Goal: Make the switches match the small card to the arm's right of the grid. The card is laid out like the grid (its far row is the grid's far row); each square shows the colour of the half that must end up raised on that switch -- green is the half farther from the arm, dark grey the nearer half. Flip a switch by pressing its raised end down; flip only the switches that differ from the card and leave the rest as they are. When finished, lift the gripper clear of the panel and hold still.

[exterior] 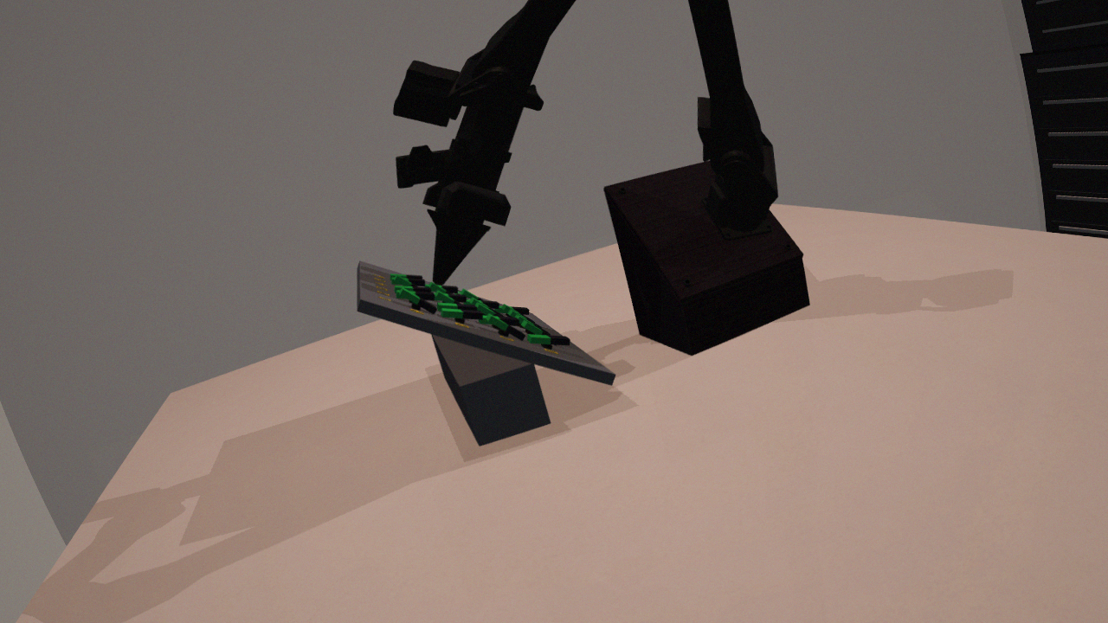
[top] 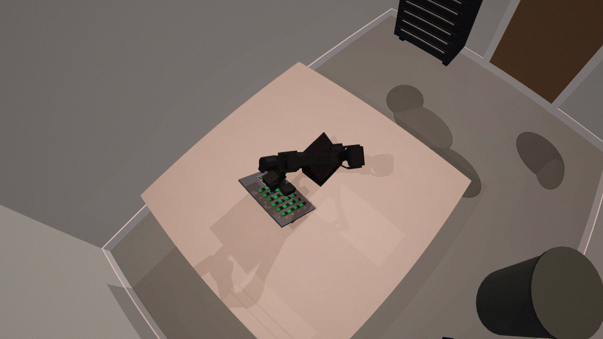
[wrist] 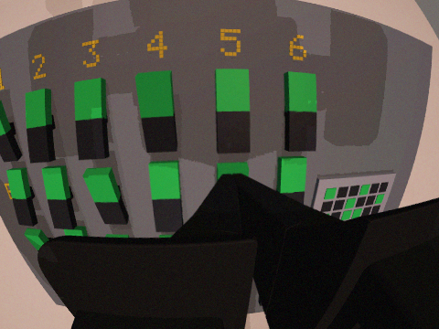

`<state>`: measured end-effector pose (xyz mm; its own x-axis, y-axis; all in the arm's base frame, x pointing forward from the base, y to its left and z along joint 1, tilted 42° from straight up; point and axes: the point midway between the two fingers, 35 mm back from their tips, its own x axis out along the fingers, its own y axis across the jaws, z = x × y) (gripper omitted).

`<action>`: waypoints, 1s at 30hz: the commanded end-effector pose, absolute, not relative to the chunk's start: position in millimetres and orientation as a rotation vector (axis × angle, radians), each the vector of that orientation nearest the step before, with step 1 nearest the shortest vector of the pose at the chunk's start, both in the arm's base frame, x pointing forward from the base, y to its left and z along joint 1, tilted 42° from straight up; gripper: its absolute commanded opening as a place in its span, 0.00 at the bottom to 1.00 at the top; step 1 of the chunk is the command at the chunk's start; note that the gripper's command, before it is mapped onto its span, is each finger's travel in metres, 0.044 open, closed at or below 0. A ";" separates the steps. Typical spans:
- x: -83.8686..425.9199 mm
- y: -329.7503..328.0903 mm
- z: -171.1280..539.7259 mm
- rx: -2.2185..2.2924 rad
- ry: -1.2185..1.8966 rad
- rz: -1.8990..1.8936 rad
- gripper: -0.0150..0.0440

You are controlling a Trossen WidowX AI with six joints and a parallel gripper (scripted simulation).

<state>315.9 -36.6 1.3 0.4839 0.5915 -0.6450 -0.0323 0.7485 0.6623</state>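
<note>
The grey switch panel [top: 248, 181] [exterior: 589, 370] [wrist: 407, 91] is tilted on a block. My gripper [exterior: 439, 280] [wrist: 230, 183] is shut and empty, its tip at the second-row switch [wrist: 232, 168] of column 5. Contact is not clear. The tip hides that switch's dark half. The far-row switch of column 5 [wrist: 232, 110] stands beyond it. The fingers hide most of the nearer rows in the wrist view. The card [wrist: 357, 198] is partly covered. Its far row reads green, dark, dark, green, dark, dark; its second row shows green third and sixth. I cannot tell every switch's raised half.
The dark arm base block [top: 321, 179] [exterior: 666, 310] stands on the pale table [top: 202, 168] [exterior: 736, 465], nearer the arm than the panel. A support block [exterior: 503, 407] holds the panel up. Neighbouring switches [wrist: 165, 180] [wrist: 293, 175] flank the fingertip closely.
</note>
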 end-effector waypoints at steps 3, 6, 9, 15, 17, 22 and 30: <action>316.0 -36.5 -0.2 0.638 1.009 0.406 0.25; 316.2 -36.2 -0.4 0.638 1.009 0.406 0.25; 316.4 -36.0 -0.7 0.638 1.009 0.406 0.25; 316.8 -35.5 -1.2 0.638 1.009 0.406 0.25; 316.9 -35.4 -1.3 0.638 1.009 0.406 0.25; 317.3 -35.0 -1.7 0.638 1.009 0.406 0.25; 317.8 -34.3 -2.4 0.638 1.009 0.406 0.25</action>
<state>318.1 -34.6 -0.9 0.4855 0.5913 -0.6439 -0.0328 0.7484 0.6625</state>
